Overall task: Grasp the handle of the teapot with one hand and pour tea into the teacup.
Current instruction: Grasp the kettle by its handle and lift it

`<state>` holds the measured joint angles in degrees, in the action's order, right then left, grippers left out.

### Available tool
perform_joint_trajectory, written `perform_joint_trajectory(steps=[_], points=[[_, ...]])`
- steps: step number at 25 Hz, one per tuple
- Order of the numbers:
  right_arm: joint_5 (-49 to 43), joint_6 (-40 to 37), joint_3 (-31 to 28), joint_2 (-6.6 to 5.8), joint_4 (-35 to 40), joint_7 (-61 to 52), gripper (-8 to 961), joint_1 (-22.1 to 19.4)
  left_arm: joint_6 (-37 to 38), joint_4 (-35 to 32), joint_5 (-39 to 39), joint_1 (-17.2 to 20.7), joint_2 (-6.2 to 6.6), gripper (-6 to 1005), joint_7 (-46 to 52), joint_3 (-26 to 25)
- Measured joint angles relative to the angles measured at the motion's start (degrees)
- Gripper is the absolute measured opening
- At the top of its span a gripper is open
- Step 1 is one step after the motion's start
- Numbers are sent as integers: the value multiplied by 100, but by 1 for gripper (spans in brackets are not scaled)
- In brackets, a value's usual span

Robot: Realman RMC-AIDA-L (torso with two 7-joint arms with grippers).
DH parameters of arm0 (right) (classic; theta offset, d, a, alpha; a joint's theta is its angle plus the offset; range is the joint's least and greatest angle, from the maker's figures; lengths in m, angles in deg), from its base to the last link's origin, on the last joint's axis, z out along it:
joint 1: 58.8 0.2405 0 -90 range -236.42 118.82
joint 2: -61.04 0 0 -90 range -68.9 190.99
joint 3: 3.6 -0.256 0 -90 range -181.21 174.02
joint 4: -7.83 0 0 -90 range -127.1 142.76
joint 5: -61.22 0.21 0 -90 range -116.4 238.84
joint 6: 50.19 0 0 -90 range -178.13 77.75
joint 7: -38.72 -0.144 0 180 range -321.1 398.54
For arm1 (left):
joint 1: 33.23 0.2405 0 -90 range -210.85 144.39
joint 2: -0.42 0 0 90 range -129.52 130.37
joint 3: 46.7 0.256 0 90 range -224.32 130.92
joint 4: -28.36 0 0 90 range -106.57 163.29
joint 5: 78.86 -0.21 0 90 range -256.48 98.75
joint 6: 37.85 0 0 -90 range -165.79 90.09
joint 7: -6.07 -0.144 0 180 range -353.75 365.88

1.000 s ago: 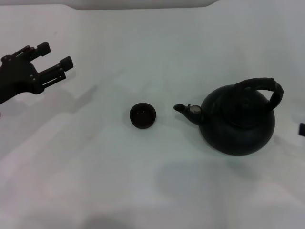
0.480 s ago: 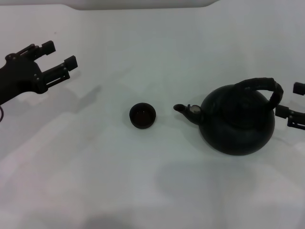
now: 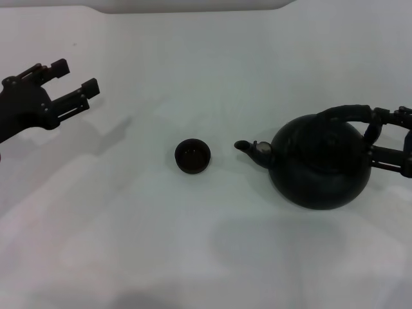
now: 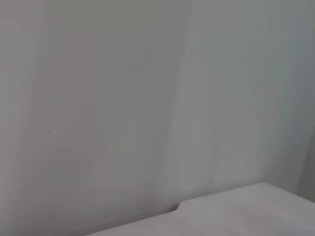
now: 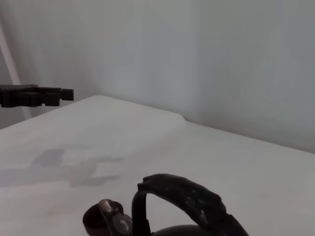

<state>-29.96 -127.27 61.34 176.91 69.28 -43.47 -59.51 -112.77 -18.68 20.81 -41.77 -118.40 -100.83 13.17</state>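
White table [image 3: 206, 257] fills my head view, with the teapot [image 3: 320, 164] at right, spout toward the teacup [image 3: 192, 156] near centre. My right gripper [image 3: 391, 143] sits at the right end of the handle [image 3: 351, 114], jaws spread on either side of it, gripping nothing. My left gripper [image 3: 69, 92] hovers far left, jaws apart and empty.

Left claw [image 3: 72, 84] raised, fingers spread, right claw [image 3: 390, 137] spread
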Motion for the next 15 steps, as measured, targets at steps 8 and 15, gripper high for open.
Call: perform_joint_trajectory(steps=[8,15], points=[[0,295,125,-9,-69,-17,781,79,47,2,-27,-34,10,774,-21,-3],[0,449,70,-17,-32,-28,616,25,75,2,-27,-34,18,774,-24,-2]])
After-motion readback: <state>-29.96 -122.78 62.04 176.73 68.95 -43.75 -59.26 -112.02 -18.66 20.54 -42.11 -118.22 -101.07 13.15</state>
